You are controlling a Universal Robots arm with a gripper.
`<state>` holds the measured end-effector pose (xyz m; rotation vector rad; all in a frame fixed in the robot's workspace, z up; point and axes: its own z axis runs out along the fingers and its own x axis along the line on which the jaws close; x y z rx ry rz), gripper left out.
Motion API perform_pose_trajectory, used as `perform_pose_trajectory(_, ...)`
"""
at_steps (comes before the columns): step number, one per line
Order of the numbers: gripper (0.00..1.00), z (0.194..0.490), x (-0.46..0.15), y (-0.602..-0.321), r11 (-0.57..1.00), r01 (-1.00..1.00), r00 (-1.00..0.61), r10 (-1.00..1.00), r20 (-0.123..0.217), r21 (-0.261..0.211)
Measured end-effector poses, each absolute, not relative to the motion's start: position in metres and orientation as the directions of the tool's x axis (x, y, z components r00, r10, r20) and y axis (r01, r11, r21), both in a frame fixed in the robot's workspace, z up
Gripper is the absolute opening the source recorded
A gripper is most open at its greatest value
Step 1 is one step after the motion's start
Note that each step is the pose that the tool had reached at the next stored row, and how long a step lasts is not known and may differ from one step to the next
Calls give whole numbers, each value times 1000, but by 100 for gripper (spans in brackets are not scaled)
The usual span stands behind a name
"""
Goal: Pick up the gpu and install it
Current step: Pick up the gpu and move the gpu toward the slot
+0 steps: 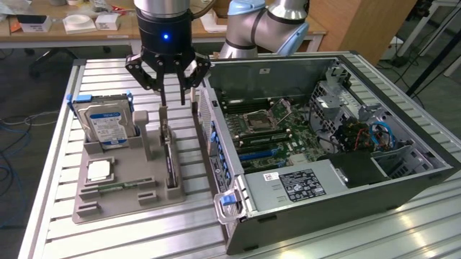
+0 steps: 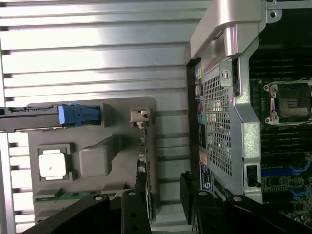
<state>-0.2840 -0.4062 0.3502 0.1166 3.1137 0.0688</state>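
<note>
1. Since stood on edge in the grey holder (image 1: 122,202) on the counter (image 1: 108,81), treat the gpu (image 1: 170,162) as probably light, stiff, fragile.
2. Clamp across both faces at the top edge.
3. Note pincer (image 1: 178,102) released, empty, just above it.

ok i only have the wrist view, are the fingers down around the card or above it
observer: above it. In the exterior view the open gripper hangs just over the card's top end.
operator: whats the blue thing in the tray
observer: the frame of a hard drive, which stands upright in the tray with its blue label showing.
operator: case open all the way
observer: yes, the case lies open on its side, with blue cables at the exterior view's right.
</note>
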Motion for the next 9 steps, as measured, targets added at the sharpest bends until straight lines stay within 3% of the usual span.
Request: perform_pose_trajectory(9,41,344,-284,-406,996,74,-997,75,-23,45)
